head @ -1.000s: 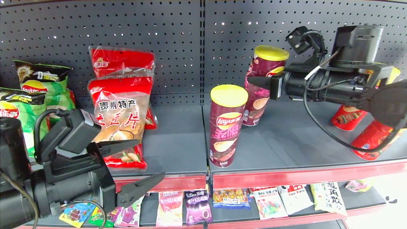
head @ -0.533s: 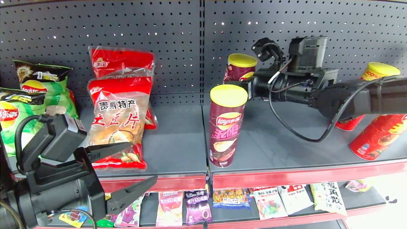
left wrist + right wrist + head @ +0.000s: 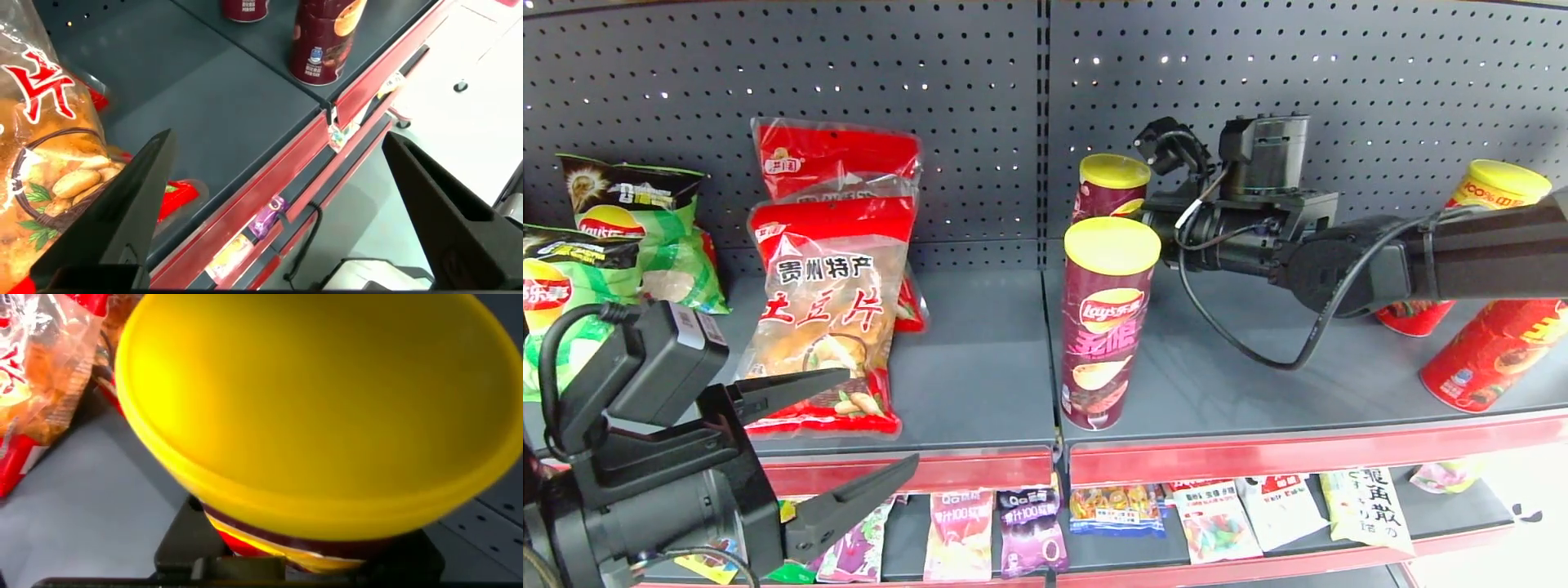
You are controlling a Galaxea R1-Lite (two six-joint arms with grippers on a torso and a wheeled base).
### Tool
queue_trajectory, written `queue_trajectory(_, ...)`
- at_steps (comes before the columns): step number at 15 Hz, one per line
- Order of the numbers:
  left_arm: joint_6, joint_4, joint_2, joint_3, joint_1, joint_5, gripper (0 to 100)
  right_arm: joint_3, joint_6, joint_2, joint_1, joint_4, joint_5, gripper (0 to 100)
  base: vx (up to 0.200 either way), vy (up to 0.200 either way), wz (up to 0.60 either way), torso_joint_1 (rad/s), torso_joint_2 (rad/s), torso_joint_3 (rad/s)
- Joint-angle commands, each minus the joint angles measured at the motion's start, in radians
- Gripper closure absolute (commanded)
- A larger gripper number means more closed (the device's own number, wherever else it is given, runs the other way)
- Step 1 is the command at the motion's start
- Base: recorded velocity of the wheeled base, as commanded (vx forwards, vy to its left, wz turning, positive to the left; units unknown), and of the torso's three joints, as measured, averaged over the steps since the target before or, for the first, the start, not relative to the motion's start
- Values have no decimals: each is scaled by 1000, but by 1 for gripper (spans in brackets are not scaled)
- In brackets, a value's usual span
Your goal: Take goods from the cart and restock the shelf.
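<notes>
- Your right gripper point(image 3: 1134, 214) has its jaws clamped on the maroon chip can point(image 3: 1112, 181), gripping the body just under the yellow lid point(image 3: 319, 400).
- The can stands upright between those jaws, with its long axis vertical and the lid pointing up. The arm comes at it from the side.
- The front maroon can point(image 3: 1107, 327) hides the lower part of the held can, so you cannot tell whether its base touches the shelf point(image 3: 980, 367).
- The front can stands upright just ahead of the right jaws, at the shelf's red front edge.
- Your left gripper point(image 3: 882, 418) has its jaws wide apart with nothing between them. It sits low by the shelf's front lip.
- The red potato-slice bag point(image 3: 829, 310) leans just beyond the upper left finger point(image 3: 122, 220).
- Two red cans point(image 3: 1486, 351) lean behind your right arm, well away from its jaws.
</notes>
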Motion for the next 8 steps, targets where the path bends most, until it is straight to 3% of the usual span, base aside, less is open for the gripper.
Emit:
queue_trajectory(1,1,0,2,-2,0,-1,0,10,0,-6,3,0,0,0,0,0,0,0,0,0)
queue_trajectory(5,1,0,3,-2,0,1,0,54,3,-52,4,0,-3,0,0,0,0,0,0,0)
queue_trajectory(8,1,-2,17,-5,0,3,0,211,7,-167,-13,-2,-35,0,0,0,0,0,0,0)
